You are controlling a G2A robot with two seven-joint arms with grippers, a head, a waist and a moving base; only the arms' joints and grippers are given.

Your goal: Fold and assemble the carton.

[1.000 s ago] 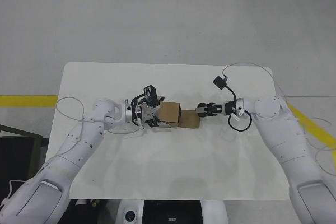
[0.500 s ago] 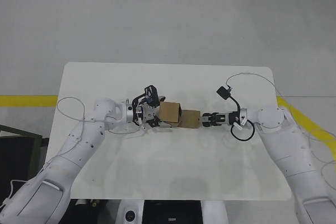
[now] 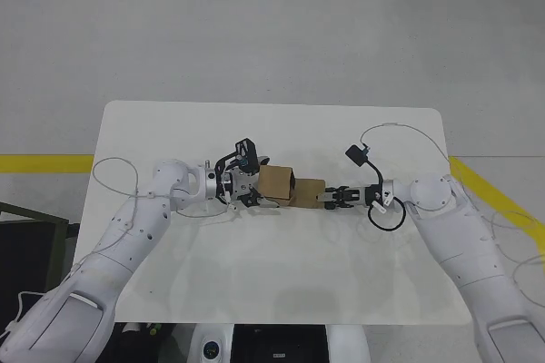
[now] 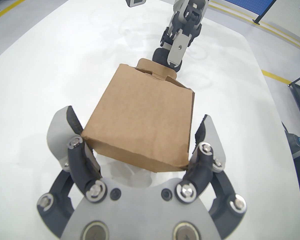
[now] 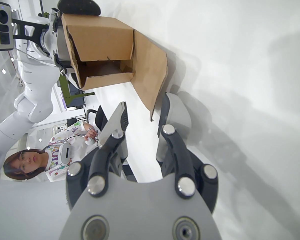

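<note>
A brown carton (image 3: 274,182) is held up on its side above the middle of the white table (image 3: 254,263), its mouth facing my right arm. My left gripper (image 4: 137,126) is wide open around its closed end, one finger (image 4: 72,122) on each side wall. One long flap (image 5: 150,73) hangs out from the mouth, and the inside looks hollow. My right gripper (image 5: 145,108) is open at that flap's free edge, whose corner sits between the fingers. In the top view the right gripper (image 3: 331,197) meets the flap (image 3: 311,192) head-on, opposite the left gripper (image 3: 241,186).
Thin white cables loop over the table near the left arm (image 3: 118,172) and above the right arm (image 3: 400,113). Bare tabletop stretches in front of and behind the carton. Yellow floor tape (image 3: 36,163) runs past the table's sides.
The right gripper has swung from the far side of the flap toward the table's near side and now sits at the flap's edge. The left gripper and the carton body have stayed put.
</note>
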